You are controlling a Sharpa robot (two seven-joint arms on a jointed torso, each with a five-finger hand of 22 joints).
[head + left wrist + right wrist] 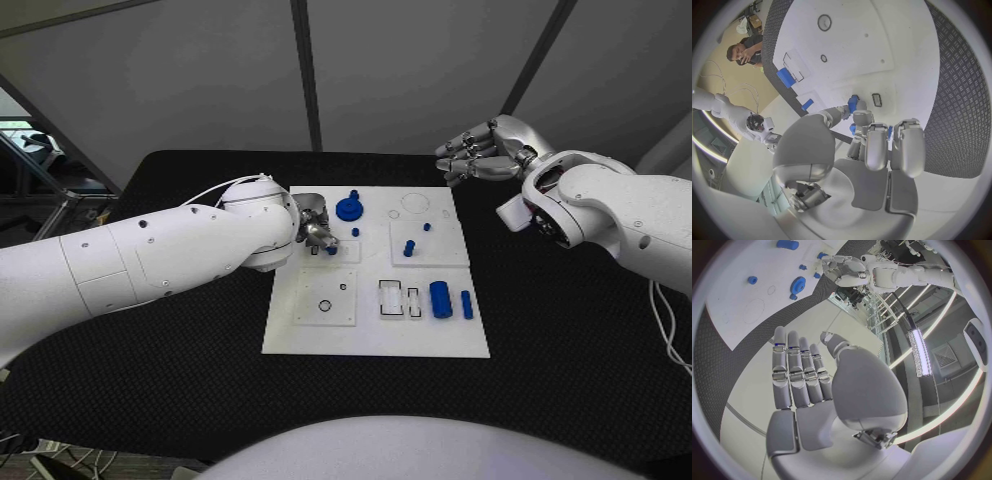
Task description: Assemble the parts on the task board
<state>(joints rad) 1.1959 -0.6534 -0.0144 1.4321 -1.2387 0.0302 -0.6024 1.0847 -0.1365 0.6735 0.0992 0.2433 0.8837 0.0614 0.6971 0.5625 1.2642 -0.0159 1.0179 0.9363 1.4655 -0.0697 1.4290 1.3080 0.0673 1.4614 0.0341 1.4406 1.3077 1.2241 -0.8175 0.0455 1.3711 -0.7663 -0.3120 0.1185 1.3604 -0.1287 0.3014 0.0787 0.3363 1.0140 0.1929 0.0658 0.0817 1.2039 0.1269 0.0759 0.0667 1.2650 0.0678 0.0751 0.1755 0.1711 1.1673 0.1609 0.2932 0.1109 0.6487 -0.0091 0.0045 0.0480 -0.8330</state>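
One small blue part (852, 103) is what I've got going right now, pinched at the fingertips of my left hand (316, 234) over the left-hand side of the task board (375, 340), just beside the blue gear (349, 209). From my left wrist view the piece sits close to a little rectangular slot (877, 99) in the white plate, so my guess is that's where it goes, though I can't tell for sure that it's the right socket.

To do this well I'd say: keep the part upright, line it up over the hole before pushing, and go down slow so it doesn't skid across the slick plate. My own fingers hide most of the piece, so lining it up has to lean on the wrist view.

Around it: a fat blue cylinder (440, 299) and a thinner blue peg (466, 304) lie at the right edge of the board, well apart from my left hand, with a couple of small blue pegs (410, 247) standing mid-board. Nearest thing in the way is the gear.

My right hand (483, 149) hovers past the far right corner of the board, fingers straight and side by side, holding nothing.
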